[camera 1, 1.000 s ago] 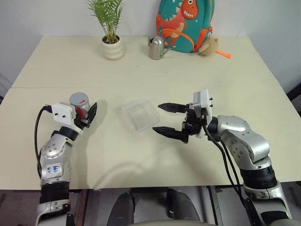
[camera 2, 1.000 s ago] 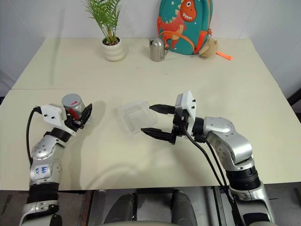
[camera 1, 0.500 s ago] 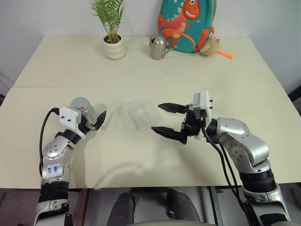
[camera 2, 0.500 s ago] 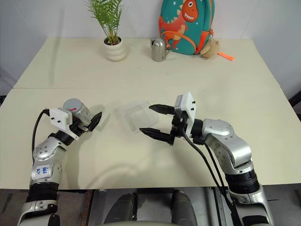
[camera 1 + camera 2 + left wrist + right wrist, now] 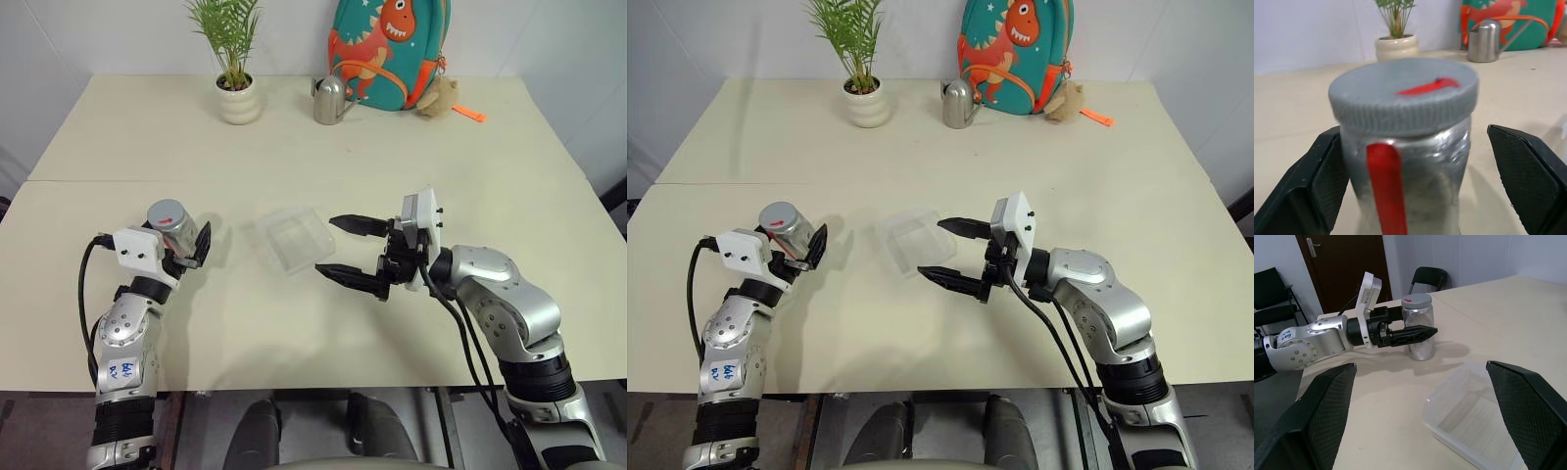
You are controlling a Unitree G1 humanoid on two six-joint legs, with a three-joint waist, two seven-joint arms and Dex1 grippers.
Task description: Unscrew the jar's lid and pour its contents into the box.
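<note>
Jar with lid on, standing on counter near its left edge, left pincer wide around it, right pincer wide beside box

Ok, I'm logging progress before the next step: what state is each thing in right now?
jar: upright on the table, closed, between the left fingers.
lid: on the jar, red mark up.
box: open, no bits visible inside.
left gripper: open around the jar, not clamped.
right gripper: open, holding nothing, beside the box.
</note>
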